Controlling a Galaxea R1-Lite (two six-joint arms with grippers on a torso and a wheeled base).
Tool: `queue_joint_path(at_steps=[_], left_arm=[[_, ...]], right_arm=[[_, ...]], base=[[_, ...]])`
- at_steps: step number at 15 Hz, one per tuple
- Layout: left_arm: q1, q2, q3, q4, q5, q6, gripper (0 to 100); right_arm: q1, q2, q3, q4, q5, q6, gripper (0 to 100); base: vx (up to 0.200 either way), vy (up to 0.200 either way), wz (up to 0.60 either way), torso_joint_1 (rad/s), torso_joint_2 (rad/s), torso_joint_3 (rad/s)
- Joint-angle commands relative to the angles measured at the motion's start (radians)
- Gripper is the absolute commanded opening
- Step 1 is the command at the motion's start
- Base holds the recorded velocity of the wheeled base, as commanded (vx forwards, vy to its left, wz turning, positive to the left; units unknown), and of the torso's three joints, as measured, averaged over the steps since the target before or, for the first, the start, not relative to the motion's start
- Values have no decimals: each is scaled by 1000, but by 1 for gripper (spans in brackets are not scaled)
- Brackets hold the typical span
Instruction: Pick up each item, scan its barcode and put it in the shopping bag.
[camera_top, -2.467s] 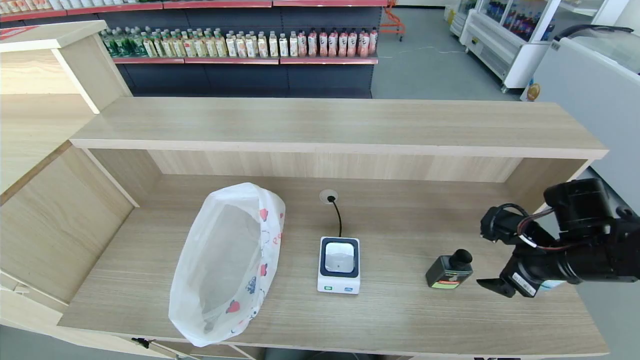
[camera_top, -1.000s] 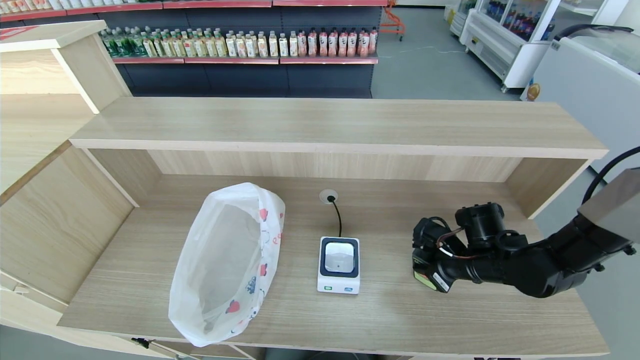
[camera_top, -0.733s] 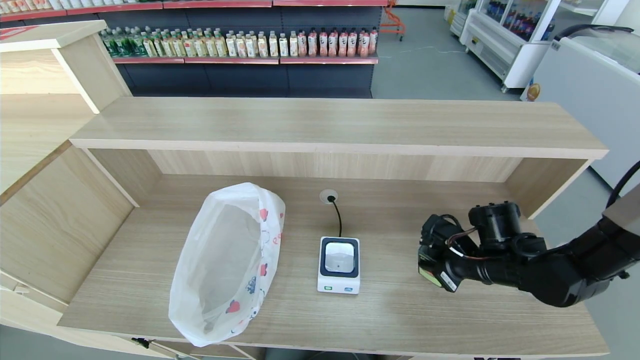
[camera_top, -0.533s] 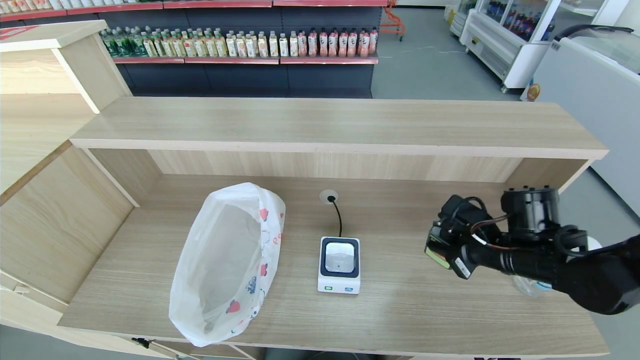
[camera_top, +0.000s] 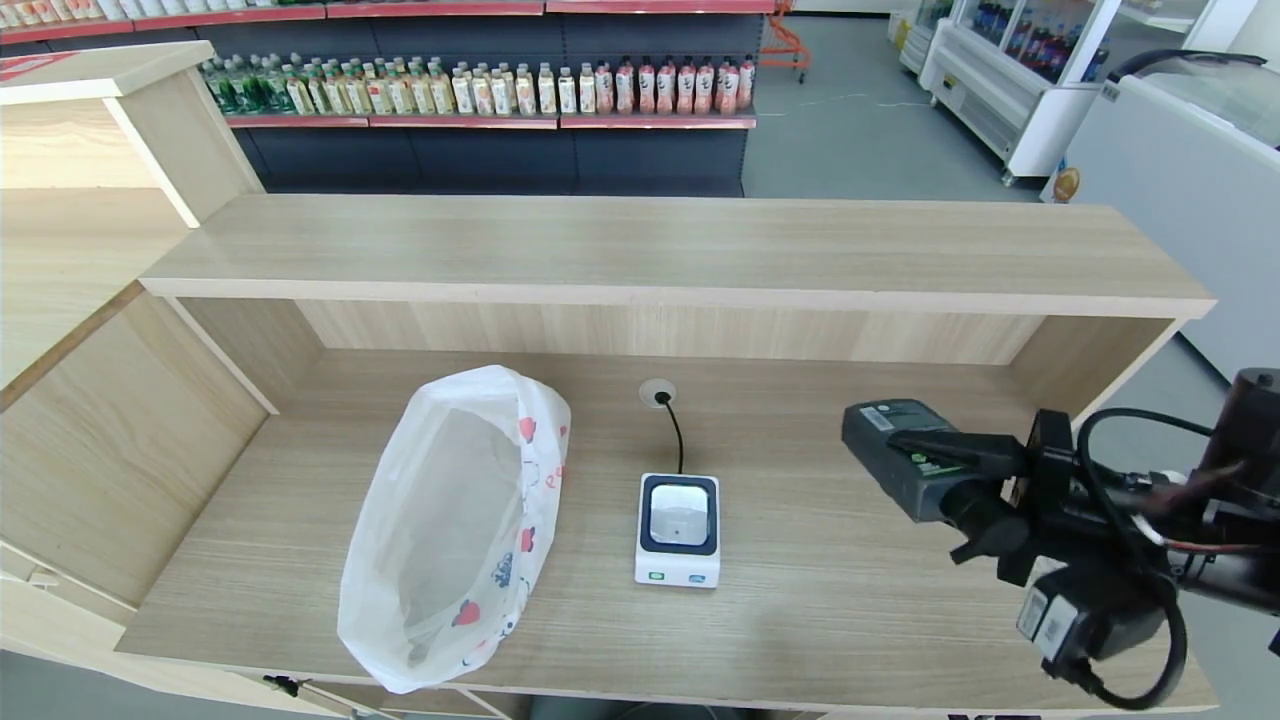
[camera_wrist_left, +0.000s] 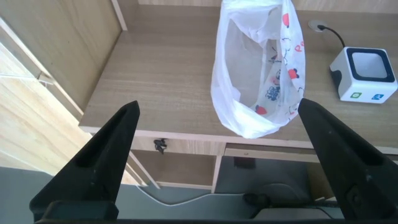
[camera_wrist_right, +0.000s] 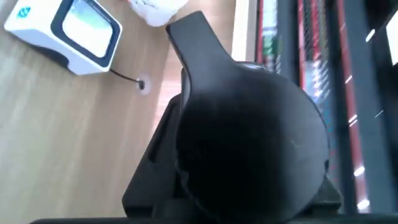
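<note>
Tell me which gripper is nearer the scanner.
Right, most likely. The right gripper, shut on the dark bottle, hangs over the counter to the scanner's right. The left gripper is open, off the counter's front edge by the shopping bag.

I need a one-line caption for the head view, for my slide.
Right tool holding a dark bottle over the counter, right of the scanner and open shopping bag.

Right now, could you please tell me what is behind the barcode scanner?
A black cable runs from the scanner back to a round hole in the counter; below it, the cable is hidden.
</note>
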Motion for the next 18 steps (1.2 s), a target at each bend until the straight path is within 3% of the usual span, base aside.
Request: queue_joint_path(at_steps=[1, 2, 4, 7, 18], left_arm=[[1, 0, 0, 0, 0, 0, 100], [1, 0, 0, 0, 0, 0, 100], [1, 0, 0, 0, 0, 0, 100], [1, 0, 0, 0, 0, 0, 100], [1, 0, 0, 0, 0, 0, 100]], right_arm=[[55, 60, 19, 37, 132, -371, 0], [122, 95, 14, 144, 132, -491, 0], [251, 135, -10, 215, 130, -652, 0], [289, 244, -27, 207, 132, -767, 0], [357, 350, -245, 195, 195, -756, 0]], base=[[0, 0, 0, 0, 0, 0], [0, 0, 0, 0, 0, 0], [0, 0, 0, 0, 0, 0], [0, 0, 0, 0, 0, 0], [0, 0, 0, 0, 0, 0]])
